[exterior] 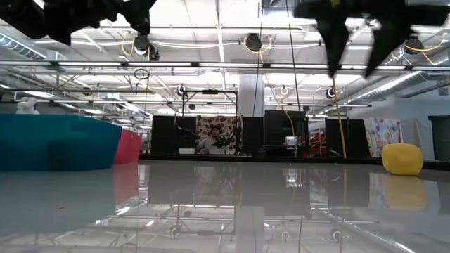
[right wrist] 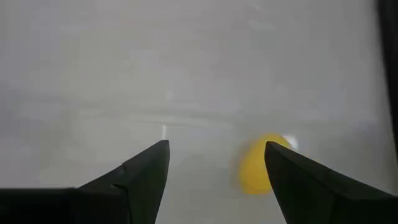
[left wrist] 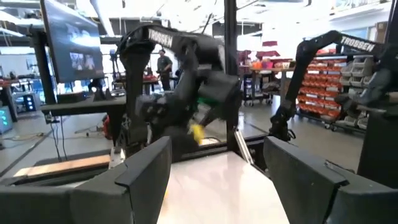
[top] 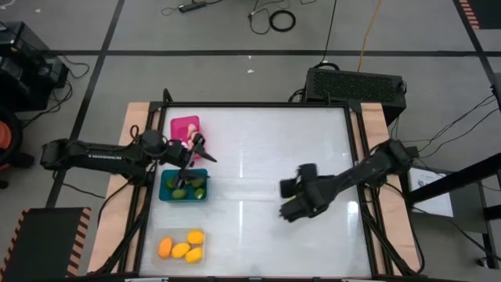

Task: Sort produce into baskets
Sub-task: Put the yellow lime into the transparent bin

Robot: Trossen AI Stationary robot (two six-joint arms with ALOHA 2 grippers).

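At the near edge of the white table (top: pixel 258 235), toward the left arm's side, stood the clear translucent plastic bin (top: pixel 181 245), holding four yellow-orange oval fruits (top: pixel 180 250) packed close together. Just beyond it sat the teal blue rectangular plastic bin (top: pixel 183 186), with several dark green ovals (top: pixel 188 188) inside. Farthest back in that column was the bright pink plastic bin (top: pixel 185 128), with a pale whitish bulb (top: pixel 191 132) lying in it; how many more it held could not be told.

The left gripper (top: pixel 197 150) hung above the gap between the pink and teal bins, its arm reaching in from the table's left side. In its wrist view the two dark fingers (left wrist: pixel 144 171) stood well apart with nothing between them, so it was released.

The right gripper (top: pixel 288 207) hovered over the middle of the table, angled down toward the near edge. Its wrist view showed the dark fingers (right wrist: pixel 146 169) spread wide and empty, above the bare white surface. One yellow oval fruit (right wrist: pixel 260 165) lay on the table below, beside one finger and not between the pair. In the low view this lone fruit (exterior: pixel 402 159) rested on the glossy tabletop, well apart from the teal bin (exterior: pixel 56 143) and the pink bin (exterior: pixel 129 146) at the other side.
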